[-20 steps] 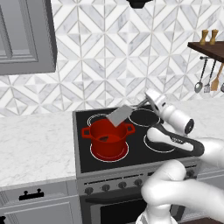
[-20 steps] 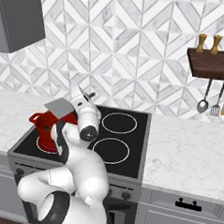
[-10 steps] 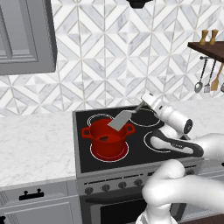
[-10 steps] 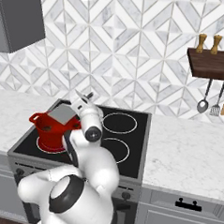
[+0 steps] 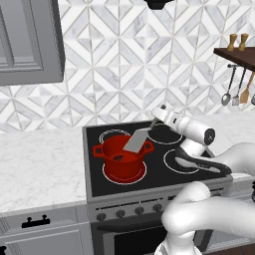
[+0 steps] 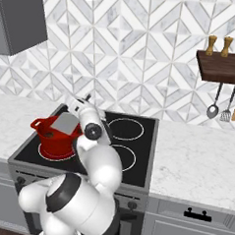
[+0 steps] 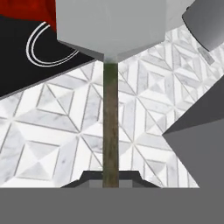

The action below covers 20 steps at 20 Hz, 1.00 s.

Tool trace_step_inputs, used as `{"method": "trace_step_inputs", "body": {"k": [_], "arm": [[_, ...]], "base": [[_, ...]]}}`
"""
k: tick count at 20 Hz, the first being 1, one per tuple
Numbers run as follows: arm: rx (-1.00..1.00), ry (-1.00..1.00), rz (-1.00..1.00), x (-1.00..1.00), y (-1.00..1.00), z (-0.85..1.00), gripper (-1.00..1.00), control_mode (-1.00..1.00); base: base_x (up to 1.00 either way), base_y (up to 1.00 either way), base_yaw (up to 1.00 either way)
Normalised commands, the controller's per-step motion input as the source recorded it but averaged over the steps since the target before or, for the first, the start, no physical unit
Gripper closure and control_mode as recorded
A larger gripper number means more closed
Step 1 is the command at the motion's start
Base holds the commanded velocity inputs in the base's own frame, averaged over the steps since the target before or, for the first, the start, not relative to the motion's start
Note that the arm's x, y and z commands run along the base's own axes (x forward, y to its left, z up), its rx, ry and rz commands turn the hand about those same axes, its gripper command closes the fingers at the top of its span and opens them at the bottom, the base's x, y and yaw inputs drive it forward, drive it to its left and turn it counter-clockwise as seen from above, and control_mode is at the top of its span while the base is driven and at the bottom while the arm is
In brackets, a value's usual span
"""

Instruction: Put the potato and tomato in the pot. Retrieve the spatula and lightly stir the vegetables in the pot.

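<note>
The pot (image 5: 122, 158) is seen on the stove's (image 5: 164, 164) front left burner. The spatula (image 5: 136, 141), blade over the rim, is clenched in the gripper (image 5: 154, 121); small, slow sweeps are advised, with walls avoided.

Pot (image 5: 123, 160) contents too dark, indistinct.

Bright even rendered light, soft shadows, sharp

The arm (image 5: 209, 209) is glossy white, built of rounded bulbous segments with dark grey joint rings and small dark fingertips (image 7: 131, 177).
</note>
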Motion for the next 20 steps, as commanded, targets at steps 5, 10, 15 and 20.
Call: {"method": "trace_step_inputs", "body": {"k": [5,10,15,20], "arm": [[-0.09,0.00,0.00,0.00,0.24,0.00,1.00,-1.00],[-0.03,0.00,0.00,0.00,0.33,0.00,1.00,-1.00],[-0.01,0.00,0.00,0.00,0.17,0.00,1.00,-1.00],[-0.07,-0.12,0.00,0.00,0.14,-0.28,1.00,-1.00]], "base": [[0.00,0.00,0.00],[0.00,0.00,0.00],[0.00,0.00,0.00],[0.00,0.00,0.00]]}}
